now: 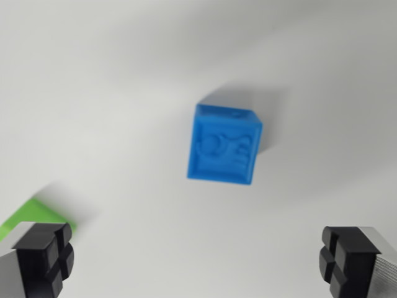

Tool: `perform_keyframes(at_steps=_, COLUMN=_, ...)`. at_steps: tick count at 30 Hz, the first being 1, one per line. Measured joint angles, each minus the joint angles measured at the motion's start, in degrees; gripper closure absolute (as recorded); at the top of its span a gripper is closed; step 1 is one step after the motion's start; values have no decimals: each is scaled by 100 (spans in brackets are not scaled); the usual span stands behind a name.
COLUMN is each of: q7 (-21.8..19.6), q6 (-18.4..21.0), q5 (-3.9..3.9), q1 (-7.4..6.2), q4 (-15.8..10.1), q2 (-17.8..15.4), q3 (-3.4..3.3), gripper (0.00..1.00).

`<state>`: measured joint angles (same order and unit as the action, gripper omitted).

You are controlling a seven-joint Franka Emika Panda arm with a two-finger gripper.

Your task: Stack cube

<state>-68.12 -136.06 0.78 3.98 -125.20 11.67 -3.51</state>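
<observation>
Blue cube (224, 145) sits just right of frame centre, slightly toward 1 o'clock. Saturated blue plastic, matte. The face turned to the camera carries a raised relief pattern, too blurred to read. Cube is rotated a little clockwise against the frame edges. A narrow strip of its far side shows along the upper edge. Soft grey shadow falls off it toward 12 to 2 o'clock.

Second block, a green cube (30, 217), shows only as a corner at 8 o'clock, partly hidden behind the left fingertip. Well apart from the blue one.

Gripper (195, 261): fingers spread wide, nearly the full width of the frame. One black pad (44, 256) at 8 o'clock, the other at 4 o'clock, each on a grey metal finger. Nothing is held between them, and neither pad touches the blue cube, which lies beyond the gap toward 12 o'clock. Whether the left pad touches the green cube I cannot tell; it overlaps it in view.

Surface (111, 93): plain white to pale grey tabletop, smooth, unmarked, fills the whole frame. Lighting even, with a darker band toward the upper corners. Whole picture is soft with blur. No room visible beyond the table.
</observation>
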Motion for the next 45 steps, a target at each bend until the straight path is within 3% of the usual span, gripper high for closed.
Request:
perform_keyframes(at_steps=11, q7=-784, q6=-730, q5=90, q1=0, q4=-410, q2=278, q3=-110, gripper=0)
perform_keyframes(at_steps=15, q7=-831, q6=-934, q5=121, q1=2, q4=-444, q2=438, q3=-119, gripper=0)
perform_keyframes(at_steps=31, q7=-777, q6=-1756, q5=262, q1=26, q4=-387, q2=1330, q3=-69, gripper=0)
perform_keyframes(at_steps=45, q7=-746, q6=-2205, q5=304, q1=101, q4=-250, q2=1914, q3=22, gripper=0)
